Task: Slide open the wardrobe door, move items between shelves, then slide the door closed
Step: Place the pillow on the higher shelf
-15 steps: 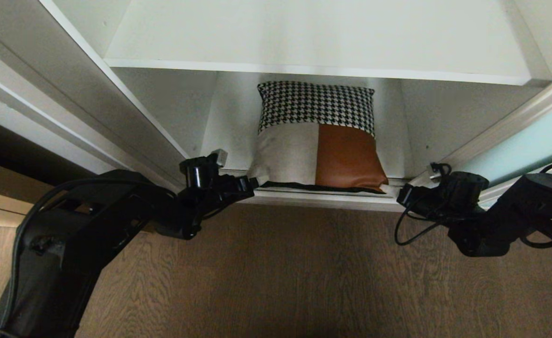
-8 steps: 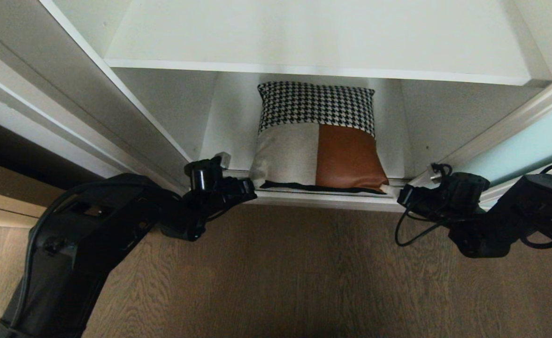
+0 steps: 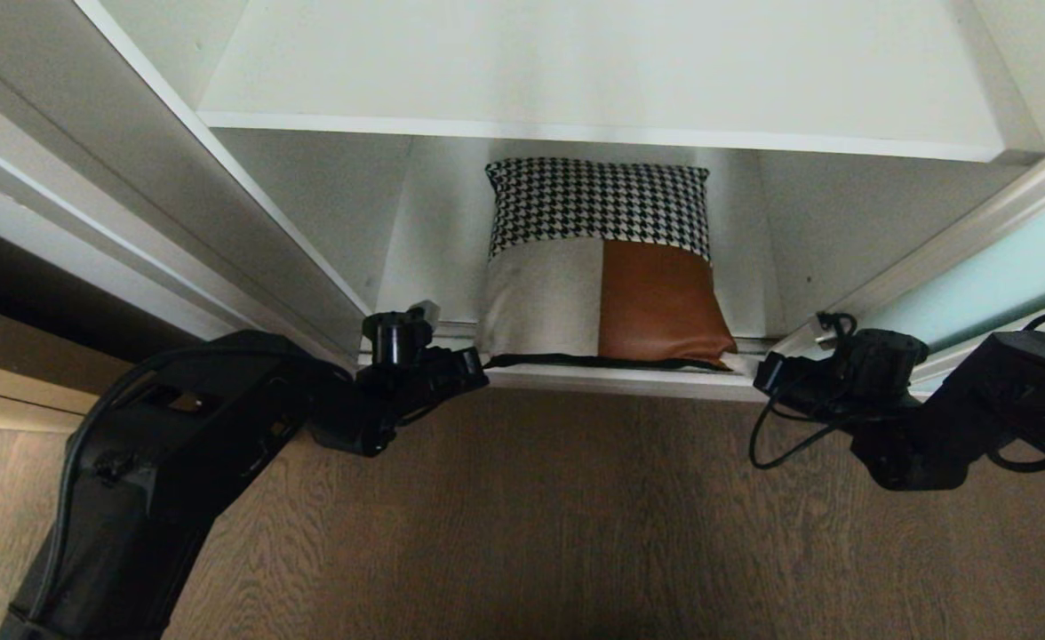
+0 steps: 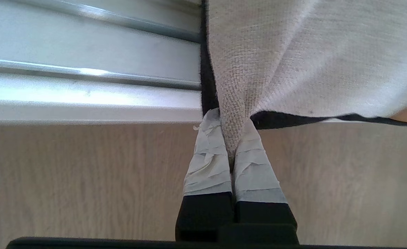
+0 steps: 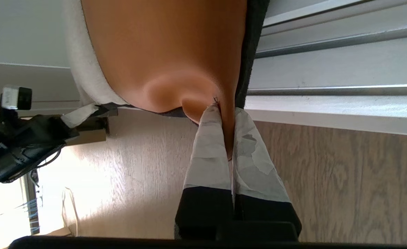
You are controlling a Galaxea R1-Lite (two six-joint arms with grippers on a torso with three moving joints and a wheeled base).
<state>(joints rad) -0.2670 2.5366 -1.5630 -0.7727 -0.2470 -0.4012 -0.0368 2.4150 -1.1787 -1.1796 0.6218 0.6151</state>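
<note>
The patchwork cushion (image 3: 607, 267) stands on the lowest white shelf (image 3: 629, 380), under a bare upper shelf (image 3: 576, 71). My left gripper (image 3: 478, 364) is shut on its off-white lower corner; in the left wrist view the taped fingers (image 4: 208, 162) of that gripper (image 4: 230, 126) pinch the woven fabric of the cushion (image 4: 310, 62). My right gripper (image 3: 756, 366) is shut on the rust-orange corner, and the right wrist view has it (image 5: 226, 112) clamped on the leather of the cushion (image 5: 162, 52). The frosted blue-green sliding wardrobe door (image 3: 1002, 276) is slid aside at the right.
Silver door tracks (image 4: 86, 76) run along the wardrobe's front edge, just behind both grippers. The wardrobe's white side wall (image 3: 176, 196) rises at the left. Grey-brown wood-grain floor (image 3: 576, 533) lies below the arms.
My left gripper has closed from wide open onto the cushion's off-white corner, and the left arm has shifted slightly right and down. The right gripper has kept its hold.
</note>
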